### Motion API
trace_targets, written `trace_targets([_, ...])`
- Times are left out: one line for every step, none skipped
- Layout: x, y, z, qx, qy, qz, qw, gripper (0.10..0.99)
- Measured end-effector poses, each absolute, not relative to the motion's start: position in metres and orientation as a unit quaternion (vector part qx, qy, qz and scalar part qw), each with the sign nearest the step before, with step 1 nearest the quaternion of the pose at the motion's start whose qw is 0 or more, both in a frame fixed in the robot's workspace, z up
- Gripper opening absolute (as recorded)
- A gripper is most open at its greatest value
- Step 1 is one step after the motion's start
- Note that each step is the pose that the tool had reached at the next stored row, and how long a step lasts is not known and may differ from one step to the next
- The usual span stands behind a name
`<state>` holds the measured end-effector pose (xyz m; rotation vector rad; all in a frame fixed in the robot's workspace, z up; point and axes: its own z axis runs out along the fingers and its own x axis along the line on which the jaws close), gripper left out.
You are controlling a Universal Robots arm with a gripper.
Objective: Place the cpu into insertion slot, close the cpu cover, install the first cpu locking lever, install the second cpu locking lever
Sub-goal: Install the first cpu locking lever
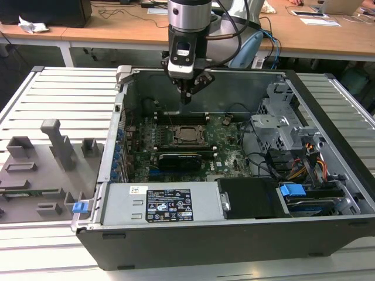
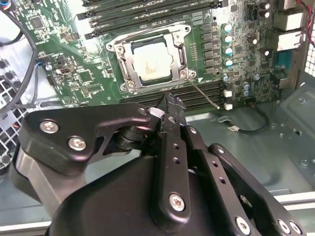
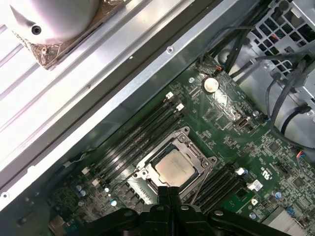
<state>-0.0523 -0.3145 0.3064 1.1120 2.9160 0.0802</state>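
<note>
The cpu (image 2: pixel 150 63) (image 3: pixel 174 167) (image 1: pixel 188 134), a silver-grey square, lies flat in the insertion slot (image 2: pixel 131 60) on the green motherboard. The cpu cover (image 2: pixel 120 46) (image 3: pixel 194 147), a thin metal frame, lies down around it, and the chip shows through its window. A thin metal locking lever (image 2: pixel 205 94) sticks out from one socket corner. My gripper (image 1: pixel 186 96) (image 2: pixel 173 104) (image 3: pixel 168 191) hangs above the board just beside the socket. It is shut, with nothing held.
Long black memory slots (image 2: pixel 147 14) flank the socket. A black expansion card (image 1: pixel 181 158) lies nearer the power supply (image 1: pixel 161 205). The drive cage (image 1: pixel 281 126) and cables (image 1: pixel 304 164) fill the exterior view's right. A grey fixture tray (image 1: pixel 35 170) sits outside the case wall (image 1: pixel 120 117).
</note>
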Motion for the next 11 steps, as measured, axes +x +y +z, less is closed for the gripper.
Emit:
trace_targets([-0.0523,-0.3145,0.3064,0.352,0.936,0.026,0.010,0.106])
trace_targets([-0.0523,-0.3145,0.3064,0.346,0.938,0.026,0.010,0.106])
trace_targets([-0.0523,-0.3145,0.3064,0.343,0.939,0.026,0.009,0.106])
trace_targets([-0.0523,-0.3145,0.3064,0.338,0.941,0.026,0.009,0.106])
trace_targets([-0.0523,-0.3145,0.3064,0.328,0.944,0.026,0.009,0.106])
trace_targets([-0.0523,-0.3145,0.3064,0.321,0.947,0.026,0.009,0.106])
trace_targets([-0.0523,-0.3145,0.3064,0.317,0.948,0.026,0.009,0.106])
trace_targets([-0.0523,-0.3145,0.3064,0.314,0.949,0.026,0.009,0.106])
trace_targets([-0.0523,-0.3145,0.3064,0.308,0.951,0.026,0.009,0.106])
trace_targets([-0.0523,-0.3145,0.3064,0.300,0.954,0.026,0.008,0.106])
trace_targets([-0.0523,-0.3145,0.3064,0.292,0.956,0.026,0.008,0.106])
